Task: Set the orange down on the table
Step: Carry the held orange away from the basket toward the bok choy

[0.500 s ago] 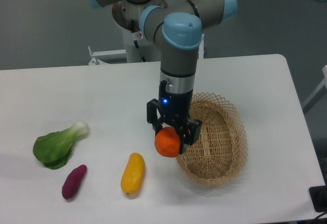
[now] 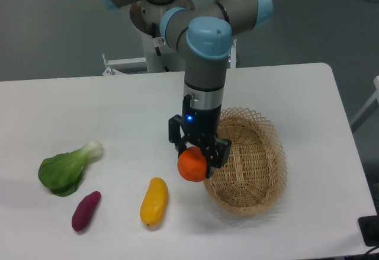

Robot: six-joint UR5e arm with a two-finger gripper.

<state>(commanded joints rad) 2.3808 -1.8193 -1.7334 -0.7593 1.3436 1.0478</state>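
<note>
The black two-finger gripper (image 2: pixel 193 160) clamps the small round bright orange fruit (image 2: pixel 192 165) above the white table (image 2: pixel 118 106), just beside the oval wicker basket (image 2: pixel 254 159).

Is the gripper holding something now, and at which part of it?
Yes: the gripper holds the orange, its fingers closed on the fruit's upper sides.

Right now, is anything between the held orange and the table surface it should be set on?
Nothing visible. The gripper holds the orange just left of the basket, over bare white table. The yellow vegetable lies lower left, apart from it.
</note>
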